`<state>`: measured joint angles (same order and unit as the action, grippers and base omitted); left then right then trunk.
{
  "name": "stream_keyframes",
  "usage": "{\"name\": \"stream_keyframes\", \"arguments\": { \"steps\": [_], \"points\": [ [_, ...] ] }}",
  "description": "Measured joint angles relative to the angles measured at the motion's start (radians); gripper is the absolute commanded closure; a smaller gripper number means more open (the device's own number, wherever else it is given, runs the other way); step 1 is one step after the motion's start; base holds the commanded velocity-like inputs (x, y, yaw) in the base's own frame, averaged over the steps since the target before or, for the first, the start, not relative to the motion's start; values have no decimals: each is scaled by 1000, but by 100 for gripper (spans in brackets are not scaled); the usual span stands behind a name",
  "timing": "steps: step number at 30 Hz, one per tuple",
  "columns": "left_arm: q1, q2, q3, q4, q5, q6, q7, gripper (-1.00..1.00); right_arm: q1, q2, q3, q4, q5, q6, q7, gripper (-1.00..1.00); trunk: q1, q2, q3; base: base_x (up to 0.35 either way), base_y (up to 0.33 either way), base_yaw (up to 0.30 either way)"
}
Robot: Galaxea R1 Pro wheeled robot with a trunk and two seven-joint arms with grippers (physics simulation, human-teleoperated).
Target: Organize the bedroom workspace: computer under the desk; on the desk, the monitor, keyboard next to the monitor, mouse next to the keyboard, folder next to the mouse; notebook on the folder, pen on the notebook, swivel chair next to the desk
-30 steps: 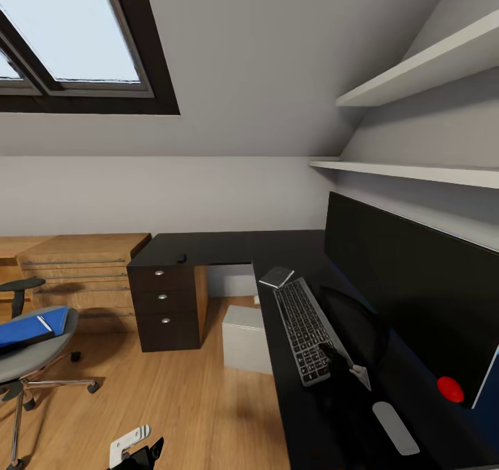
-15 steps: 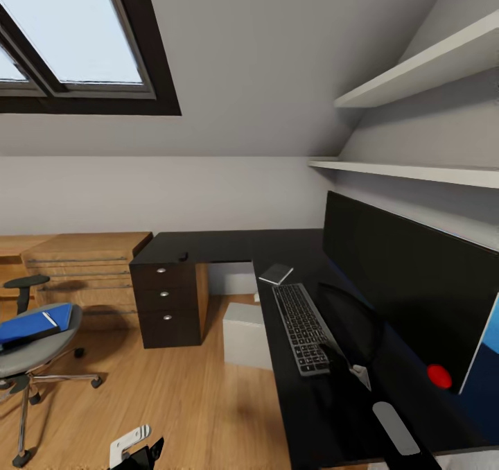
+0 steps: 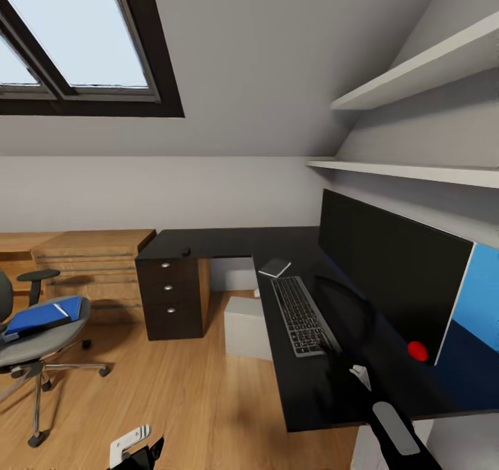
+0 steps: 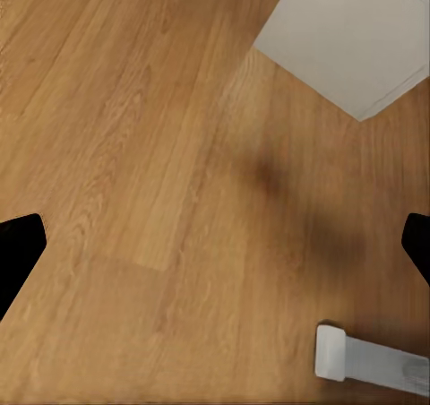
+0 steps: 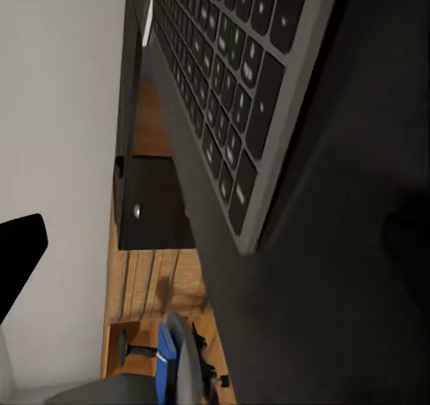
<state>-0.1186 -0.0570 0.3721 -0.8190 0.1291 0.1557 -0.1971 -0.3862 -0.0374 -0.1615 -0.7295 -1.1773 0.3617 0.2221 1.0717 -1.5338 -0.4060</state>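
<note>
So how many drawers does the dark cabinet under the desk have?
3. The drawers are stacked on the cabinet front under the desk's far-left end: top, middle, bottom, each with a round knob. Other sides are hidden.

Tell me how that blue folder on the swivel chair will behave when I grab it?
The blue folder looks thin and flat, so probably light and somewhat bendy at a held edge. It lies on the curved seat of the swivel chair, so a push may slide it off, and the wheeled chair could roll away.
</note>
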Motion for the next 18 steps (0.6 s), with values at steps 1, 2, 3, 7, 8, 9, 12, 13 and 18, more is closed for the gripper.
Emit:
{"name": "stream_keyframes", "arguments": {
  "steps": [1, 2, 3, 7, 8, 9, 12, 13, 18],
  "points": [
    [0, 0, 0, 0, 0, 0, 0, -100, 0, 0, 0, 0, 0, 0, 0, -100, 0, 0, 0, -198, 0, 0],
    [0, 0, 0, 0, 0, 0, 0, -100, 0, 0, 0, 0, 0, 0, 0, -100, 0, 0, 0, -198, 0, 0],
    [0, 0, 0, 0, 0, 0, 0, -100, 0, 0, 0, 0, 1, 0, 0, -100, 0, 0, 0, -198, 0, 0],
    [0, 0, 0, 0, 0, 0, 0, -100, 0, 0, 1, 0, 1, 1, 0, -100, 0, 0, 0, -198, 0, 0],
    [0, 0, 0, 0, 0, 0, 0, -100, 0, 0, 1, 0, 1, 1, 1, -100, 0, 0, 0, -198, 0, 0],
    [0, 0, 0, 0, 0, 0, 0, -100, 0, 0, 1, 0, 1, 1, 1, -100, 0, 0, 0, -198, 0, 0],
    [0, 0, 0, 0, 0, 0, 0, -100, 0, 0, 1, 0, 1, 1, 1, -100, 0, 0, 0, -198, 0, 0],
    [0, 0, 0, 0, 0, 0, 0, -100, 0, 0, 2, 0, 2, 1, 1, -100, 0, 0, 0, -198, 0, 0],
    [0, 0, -1, 0, 0, -1, 0, -100, 0, 1, 6, 0, 5, -3, 2, -100, 0, 0, 0, -198, 0, 0]
  ]
}}
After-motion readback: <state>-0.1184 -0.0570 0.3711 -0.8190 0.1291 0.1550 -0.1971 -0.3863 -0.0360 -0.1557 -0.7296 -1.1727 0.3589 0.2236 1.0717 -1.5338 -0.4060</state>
